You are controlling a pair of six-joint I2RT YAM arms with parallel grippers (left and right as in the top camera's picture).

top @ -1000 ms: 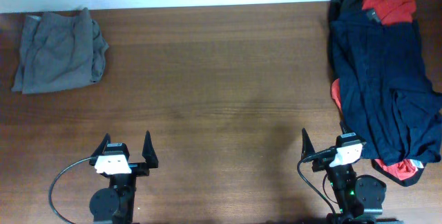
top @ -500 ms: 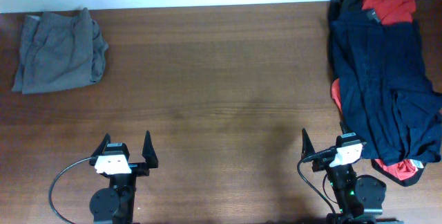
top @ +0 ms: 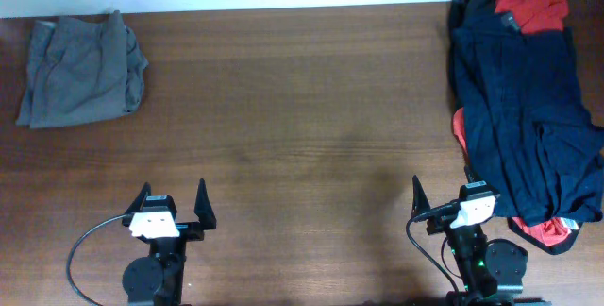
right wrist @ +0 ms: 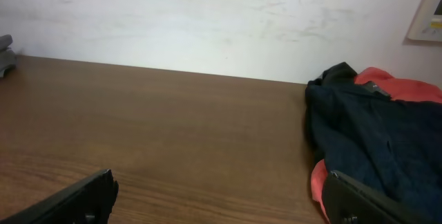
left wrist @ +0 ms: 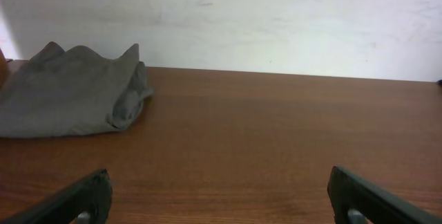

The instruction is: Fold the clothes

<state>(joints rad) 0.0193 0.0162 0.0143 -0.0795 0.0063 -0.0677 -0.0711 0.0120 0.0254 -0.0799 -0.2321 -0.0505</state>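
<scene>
Overhead, the grey-khaki cotton shorts lie in the upper left of the frame on the dark brown wooden table. They form a compact, roughly square bundle with rumpled edges, and the right side is bunched into thicker folds. My left wrist camera shows the shorts at the left as a low, soft mound with two peaks along its back edge, close to the white wall.

A large dark navy garment sprawls unfolded down the right side of the overhead frame. It is heaped over a bright red garment, which shows at the top, the left edge and the bottom of the heap. My right wrist camera sees that heap at the right.

My left gripper at the lower left and my right gripper at the lower right both have their jaws spread wide and hold nothing. The right gripper is just beside the navy heap's lower edge.
</scene>
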